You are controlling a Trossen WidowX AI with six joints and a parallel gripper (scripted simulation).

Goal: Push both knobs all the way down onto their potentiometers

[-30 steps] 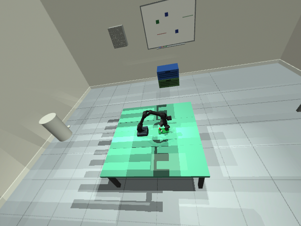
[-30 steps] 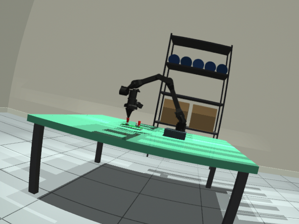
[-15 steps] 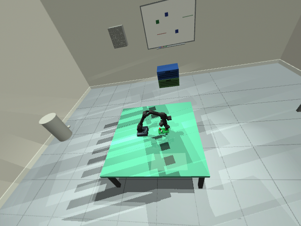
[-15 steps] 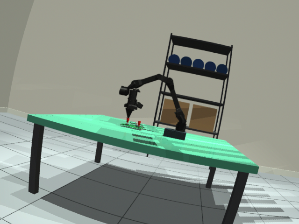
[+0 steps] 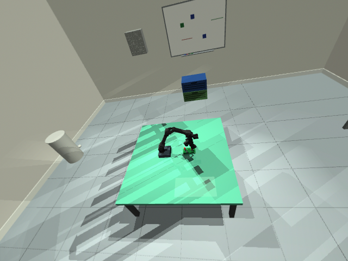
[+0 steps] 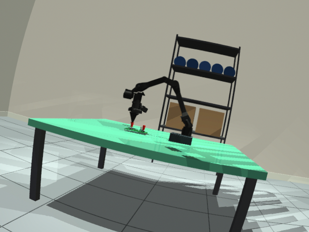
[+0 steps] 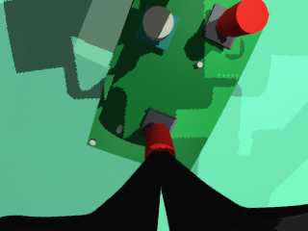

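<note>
The green circuit board (image 7: 188,96) (image 5: 185,152) stands on the table. One red knob (image 7: 159,136) (image 6: 132,124) stands on its grey potentiometer near the board's end. My gripper (image 7: 160,158) (image 6: 132,122) is shut, with its tips together right over that knob's top, which they partly hide; they look to be touching it. The other red knob (image 7: 251,16) (image 6: 144,127) stands tall on its grey potentiometer (image 7: 218,31) at the upper right in the wrist view, away from the gripper. Whether the nearer knob sits against its potentiometer cannot be told.
A round grey-topped part (image 7: 158,22) on a teal base stands on the board, beside the farther knob. The arm's dark base (image 5: 164,151) (image 6: 180,138) stands on the green table (image 5: 157,185) near the board. Sharp shadows cross the table.
</note>
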